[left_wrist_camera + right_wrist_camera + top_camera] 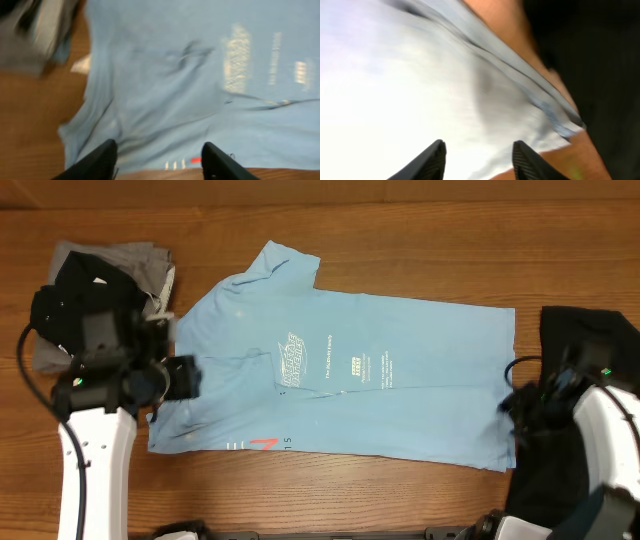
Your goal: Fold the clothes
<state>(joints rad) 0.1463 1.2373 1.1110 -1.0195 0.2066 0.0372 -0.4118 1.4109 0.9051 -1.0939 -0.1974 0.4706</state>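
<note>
I see a crumpled grey shirt [150, 265] at the far-left corner of the wooden table [400, 220], half under my left arm. A black shirt [590, 340] is heaped at the right, partly hidden by my right arm. Between them the sky-blue T-shirt [340, 380] lies with its near side folded over, soft and lightly creased, white print up. The left gripper [159, 155] hangs over its left edge, fingers apart, holding nothing. The right gripper [477, 157] hangs over the hem, likewise parted, though blur leaves contact unclear.

A sky-blue T-shirt [400, 370] lies with its near side folded over, white print up, across the bench [400, 230], with a crumpled grey shirt [150, 265] at its left end and a black shirt [590, 340] at its right.
</note>
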